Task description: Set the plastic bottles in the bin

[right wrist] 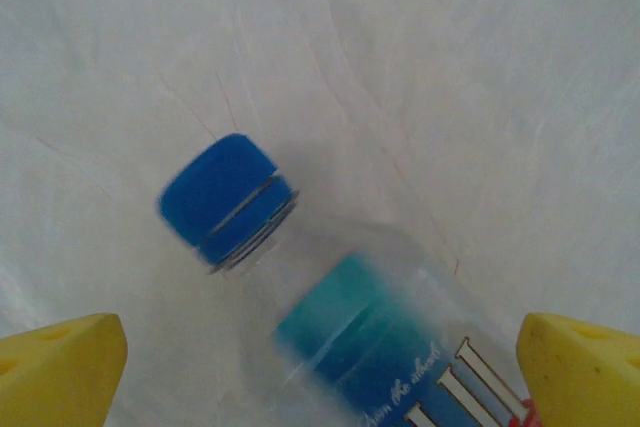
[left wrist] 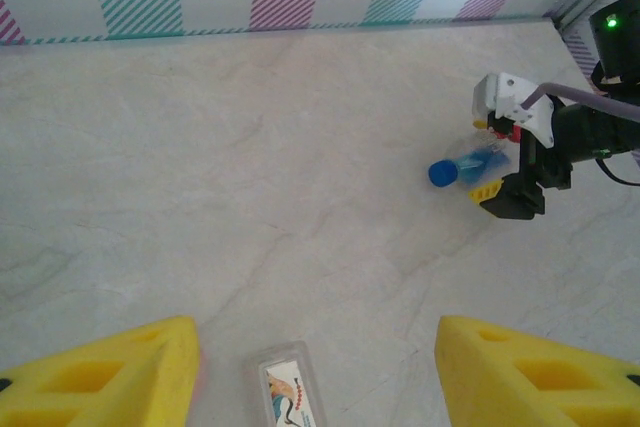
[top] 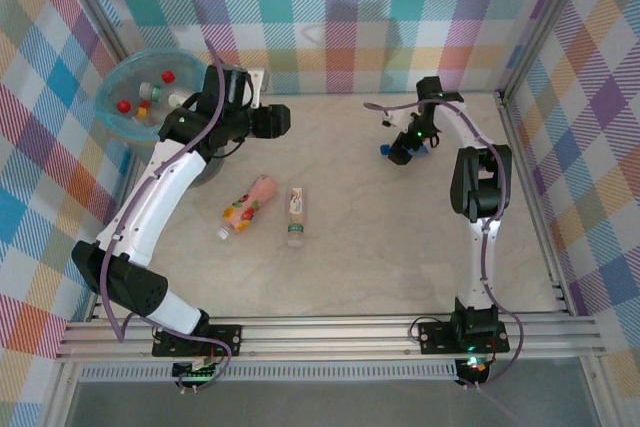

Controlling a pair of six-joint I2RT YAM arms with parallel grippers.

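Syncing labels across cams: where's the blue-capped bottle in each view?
Top external: the blue-capped bottle lies on the table, right of centre, at the right pincer.
Left wrist: upper right, bottle lying flat, cap pointing left.
Right wrist: centre to bottom edge, bottle with its cap up-left.
Shared landmark: the right pincer's yellow fingers, open on either side of the bottle.

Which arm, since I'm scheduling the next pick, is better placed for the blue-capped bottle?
Right. The open right gripper straddles the blue-capped bottle on the table; the left gripper hangs far off, beside the bin.
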